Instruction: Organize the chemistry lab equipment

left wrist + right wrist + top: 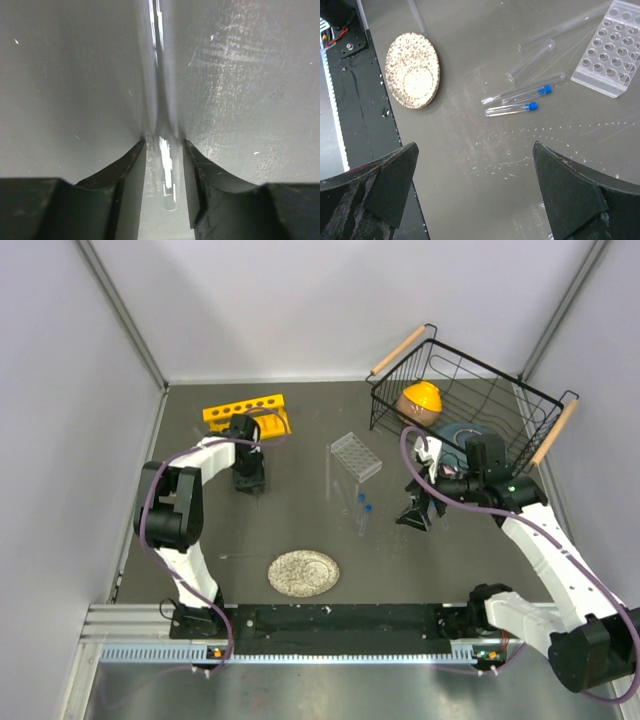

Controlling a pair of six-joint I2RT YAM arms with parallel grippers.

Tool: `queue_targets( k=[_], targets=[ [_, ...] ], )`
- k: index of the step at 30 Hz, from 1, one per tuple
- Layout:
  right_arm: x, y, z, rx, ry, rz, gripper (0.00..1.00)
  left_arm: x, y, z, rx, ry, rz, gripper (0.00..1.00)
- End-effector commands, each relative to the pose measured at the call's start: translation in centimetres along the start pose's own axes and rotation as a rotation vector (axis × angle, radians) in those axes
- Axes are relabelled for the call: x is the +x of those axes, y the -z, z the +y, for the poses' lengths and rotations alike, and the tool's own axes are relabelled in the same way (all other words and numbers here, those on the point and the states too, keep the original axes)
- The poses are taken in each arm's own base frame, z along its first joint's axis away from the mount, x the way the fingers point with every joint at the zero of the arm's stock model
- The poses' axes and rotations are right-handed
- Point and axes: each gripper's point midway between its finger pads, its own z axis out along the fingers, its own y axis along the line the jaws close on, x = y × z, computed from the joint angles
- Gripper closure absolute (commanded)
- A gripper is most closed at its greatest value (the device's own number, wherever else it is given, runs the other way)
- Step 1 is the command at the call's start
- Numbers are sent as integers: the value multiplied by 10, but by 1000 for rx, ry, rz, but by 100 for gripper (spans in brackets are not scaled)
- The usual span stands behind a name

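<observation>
A thin clear glass test tube (165,170) lies on the dark table, running away from the left wrist camera. My left gripper (164,150) straddles it, jaws narrowed close to its sides with slim gaps showing. From above, this gripper (250,483) points down just in front of the yellow tube rack (245,412). My right gripper (415,515) hangs open and empty over the table. Ahead of it (474,150) lie two blue-capped vials (520,95), bare test tubes (532,59) and the clear grid rack (612,50).
A round speckled plate (303,573) sits near the front edge. The black wire basket (520,400) with wooden handles stands at the back right, holding an orange rounded object (420,400) and a dark dish (462,432). Grey walls close in both sides.
</observation>
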Motion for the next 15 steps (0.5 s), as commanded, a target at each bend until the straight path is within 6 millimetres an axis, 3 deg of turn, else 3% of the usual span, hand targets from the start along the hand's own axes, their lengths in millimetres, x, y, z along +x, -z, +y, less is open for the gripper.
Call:
queue_targets(
  k=[1,6,8,11,14,15],
  targets=[
    [-14,0,10,-38,49,-68,1,1,-3,1,-9,17,-27,63],
    [-14,-2,17,-73,25,-86,1,11,-5,-1,-3,16,-28,88],
    [-17,-4,21,-104,1,-100,1,13,-4,-8,24,16,-39,91],
    [-21,-6,31,-171,-49,-125,1,8,11,-27,111,9,-92,92],
    [-27,-11,39,-230,-91,-136,1,3,39,-50,225,5,-173,93],
    [-26,-15,41,-250,-104,-125,1,-8,60,-59,271,2,-249,93]
  ],
)
